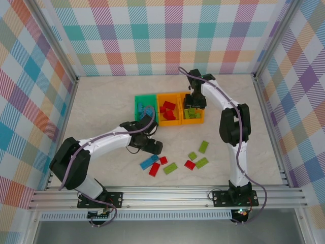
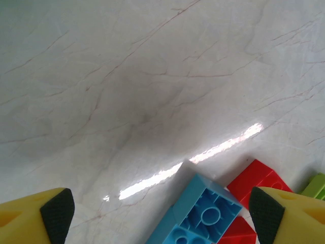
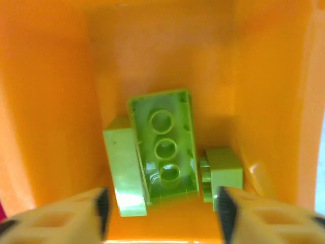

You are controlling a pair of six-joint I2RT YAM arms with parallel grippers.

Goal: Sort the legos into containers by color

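The left tool (image 2: 162, 216) is hovering wide open, empty, over a blue lego (image 2: 198, 218) lying on the tabletop (image 2: 127, 76): likely light, rigid, slick, best pinched across its long sides; the right tool (image 3: 160, 208) is gaping empty above lime legos (image 3: 163, 147) in an orange container (image 3: 51, 101)

The tabletop (image 1: 101, 101) is a pale, marble-patterned surface with fine brown veins. A bright glare streak (image 2: 193, 157) crosses it in the left wrist view. Pastel plaid panels (image 1: 167, 35) enclose it at 9, 12 and 3 o'clock. Aluminium rails (image 1: 167, 195) run along the 6 o'clock edge. Metal posts (image 1: 53, 43) rise at the 10 and 2 o'clock corners.
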